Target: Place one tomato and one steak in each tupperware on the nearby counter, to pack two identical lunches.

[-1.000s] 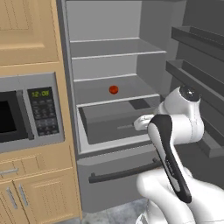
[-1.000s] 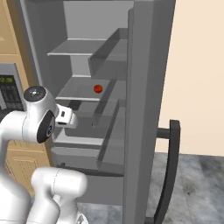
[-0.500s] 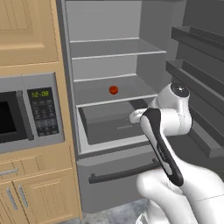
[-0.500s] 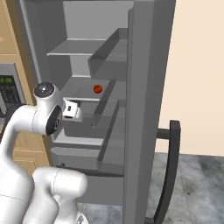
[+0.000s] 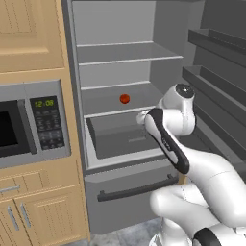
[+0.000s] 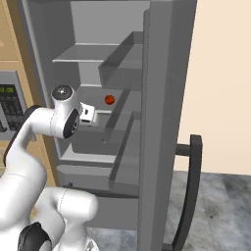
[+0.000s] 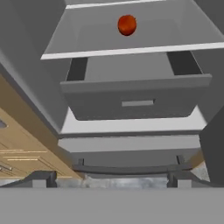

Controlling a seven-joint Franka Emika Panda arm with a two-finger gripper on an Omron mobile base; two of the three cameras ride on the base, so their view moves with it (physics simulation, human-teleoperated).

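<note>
The task looks barely begun: one tomato [image 5: 124, 99] sits on a fridge shelf [image 5: 103, 104], unpicked. The tool [image 7: 112, 177] is apart and empty, facing the drawer [image 7: 136, 103] below.

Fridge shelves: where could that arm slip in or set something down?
The shelf holding the tomato is bare on both sides of it. The upper shelf is bare. The pulled-out drawer crowds the space below. The open end effector holds nothing.

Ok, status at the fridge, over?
Gripper open, empty, facing the fridge drawer. One tomato on the shelf above, untouched. Nothing in the way.
</note>
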